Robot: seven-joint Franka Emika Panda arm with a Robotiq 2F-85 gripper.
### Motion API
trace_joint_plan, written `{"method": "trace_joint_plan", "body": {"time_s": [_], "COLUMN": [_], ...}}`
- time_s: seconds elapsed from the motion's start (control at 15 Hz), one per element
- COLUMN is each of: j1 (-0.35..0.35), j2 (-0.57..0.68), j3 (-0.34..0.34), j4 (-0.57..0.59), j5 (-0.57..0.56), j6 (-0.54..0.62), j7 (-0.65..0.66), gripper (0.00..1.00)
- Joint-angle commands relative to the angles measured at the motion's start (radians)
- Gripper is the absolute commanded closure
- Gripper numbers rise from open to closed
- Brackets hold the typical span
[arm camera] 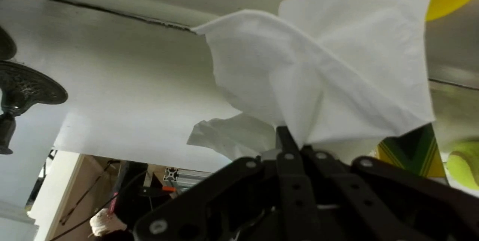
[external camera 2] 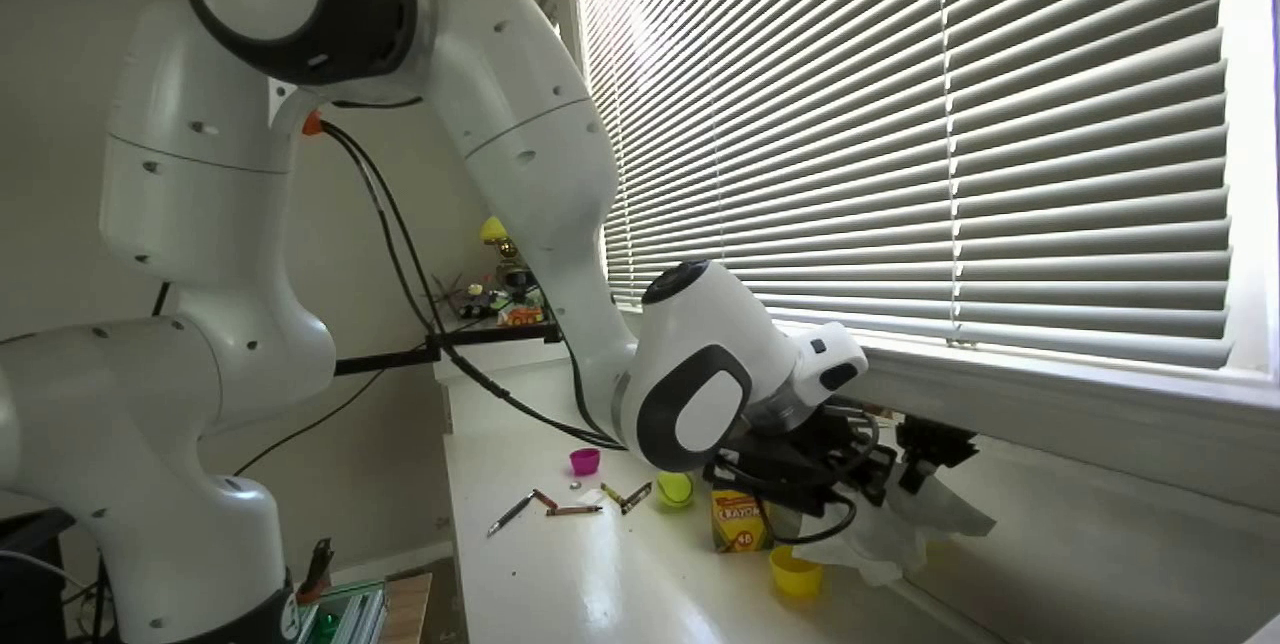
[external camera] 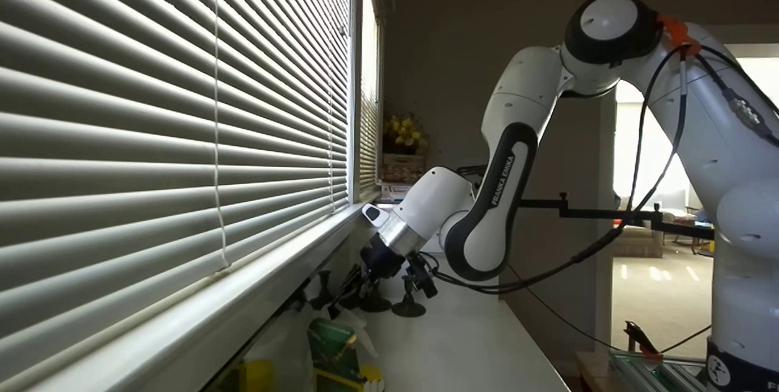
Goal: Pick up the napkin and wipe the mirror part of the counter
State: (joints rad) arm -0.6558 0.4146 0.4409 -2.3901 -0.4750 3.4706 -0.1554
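The white napkin (arm camera: 336, 65) is pinched between the fingertips of my gripper (arm camera: 293, 142) in the wrist view, and it spreads out in loose folds. In the exterior views the napkin (external camera 2: 880, 534) (external camera: 366, 336) hangs below my gripper (external camera: 347, 294) (external camera 2: 925, 464), which is tilted towards the wall under the window. I cannot tell whether the napkin touches a surface. The pale counter (external camera: 450, 343) (external camera 2: 570, 584) (arm camera: 149, 113) runs along under the window. A glossy, mirror-like panel (external camera: 286, 331) (external camera 2: 1100, 544) stands upright at its back, below the sill.
A crayon box (external camera 2: 740, 521) (arm camera: 409, 151), a yellow cup (external camera 2: 796, 574) and a tennis ball (external camera 2: 675, 490) stand close to the gripper. Dark stands (external camera: 409, 304) (arm camera: 33, 84) are beside it. A pink cup (external camera 2: 585, 462) and several crayons (external camera 2: 575, 510) lie further off. The window sill (external camera: 243, 294) juts out above.
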Motion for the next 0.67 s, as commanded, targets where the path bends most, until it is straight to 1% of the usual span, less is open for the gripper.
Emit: {"method": "trace_joint_plan", "body": {"time_s": [0.0, 0.07, 0.13, 0.33, 0.47, 0.53, 0.6], "j1": [-0.058, -0.091, -0.154, -0.31, -0.426, -0.465, -0.513], "j2": [-0.058, -0.069, -0.071, -0.108, -0.143, -0.184, -0.195], "j3": [0.041, 0.075, 0.143, 0.32, 0.447, 0.485, 0.532], "j4": [-0.031, -0.043, -0.059, -0.103, -0.127, -0.144, -0.148], "j5": [-0.037, -0.048, -0.066, -0.021, 0.018, 0.032, 0.039], "j6": [-0.073, -0.124, -0.18, -0.309, -0.364, -0.381, -0.396], "j7": [0.024, 0.041, 0.057, 0.032, 0.012, 0.02, 0.017], "gripper": [1.0, 1.0, 1.0, 1.0, 1.0, 1.0, 1.0]}}
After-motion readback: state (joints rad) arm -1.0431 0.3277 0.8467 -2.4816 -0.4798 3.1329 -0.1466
